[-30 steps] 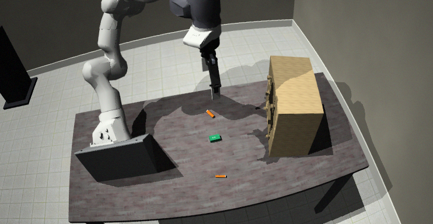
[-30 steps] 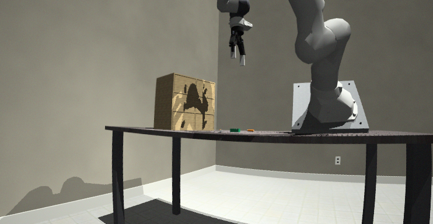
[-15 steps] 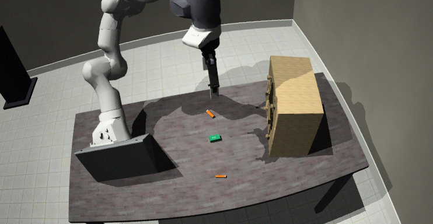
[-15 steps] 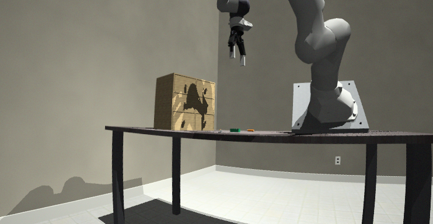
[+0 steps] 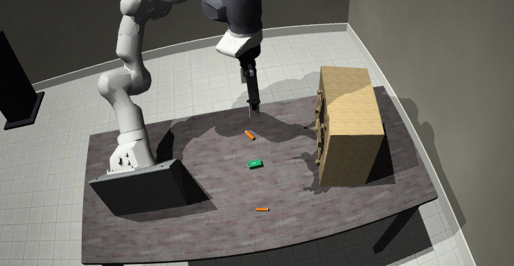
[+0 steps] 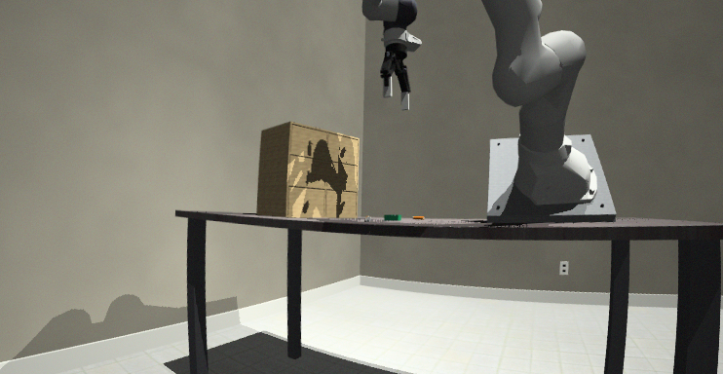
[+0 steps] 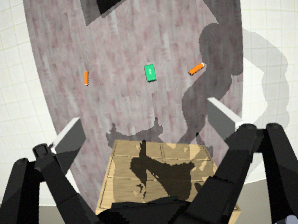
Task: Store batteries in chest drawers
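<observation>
Two orange batteries lie on the dark table [image 5: 143,235] [image 7: 125,35]. The thicker battery [image 5: 249,134] [image 7: 197,69] lies toward the far edge, the thinner battery [image 5: 262,209] [image 7: 86,77] toward the near edge. The exterior view shows one orange battery [image 6: 417,217]; I cannot tell which it is. The wooden chest [image 5: 348,127] [image 6: 308,168] [image 7: 160,175] stands at the right with its knobbed drawer fronts facing the arm, and all drawers look pushed in. My gripper [image 5: 253,112] [image 6: 396,95] [image 7: 144,119] is open and empty. It hangs high above the table, pointing down, between the thicker battery and the chest.
A small green block [image 5: 255,163] [image 6: 392,217] [image 7: 150,72] lies between the two batteries. The arm's grey base mount [image 5: 140,188] [image 6: 551,179] stands at the table's left side. The arm's shadow falls across the chest front.
</observation>
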Tool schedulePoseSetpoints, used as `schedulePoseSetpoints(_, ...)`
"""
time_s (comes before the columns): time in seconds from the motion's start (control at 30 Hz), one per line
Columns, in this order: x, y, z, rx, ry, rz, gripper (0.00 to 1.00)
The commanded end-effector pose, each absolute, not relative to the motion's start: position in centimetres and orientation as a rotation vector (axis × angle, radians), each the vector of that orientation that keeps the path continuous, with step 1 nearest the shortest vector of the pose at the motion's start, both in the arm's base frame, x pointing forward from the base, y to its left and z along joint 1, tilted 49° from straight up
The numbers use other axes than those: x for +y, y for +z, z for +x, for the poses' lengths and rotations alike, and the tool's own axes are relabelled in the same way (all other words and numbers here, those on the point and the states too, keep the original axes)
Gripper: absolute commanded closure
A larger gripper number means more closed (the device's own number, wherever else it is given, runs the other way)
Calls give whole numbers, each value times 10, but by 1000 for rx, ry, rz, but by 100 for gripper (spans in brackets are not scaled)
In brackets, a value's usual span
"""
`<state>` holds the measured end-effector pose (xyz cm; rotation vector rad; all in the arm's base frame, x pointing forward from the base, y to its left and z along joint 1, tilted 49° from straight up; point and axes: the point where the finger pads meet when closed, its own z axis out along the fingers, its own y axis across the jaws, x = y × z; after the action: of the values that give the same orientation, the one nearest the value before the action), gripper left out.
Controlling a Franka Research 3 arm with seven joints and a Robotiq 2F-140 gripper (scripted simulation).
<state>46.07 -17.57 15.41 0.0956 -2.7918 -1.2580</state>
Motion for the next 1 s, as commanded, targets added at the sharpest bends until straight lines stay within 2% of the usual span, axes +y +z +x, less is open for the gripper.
schedulePoseSetpoints(0.0,-174,155,461,-2787,-1265,84,0)
schedulePoseSetpoints(0.4,-175,153,461,-2800,-1264,132,0)
schedulePoseSetpoints(0.97,-160,136,461,-2865,-1342,854,0)
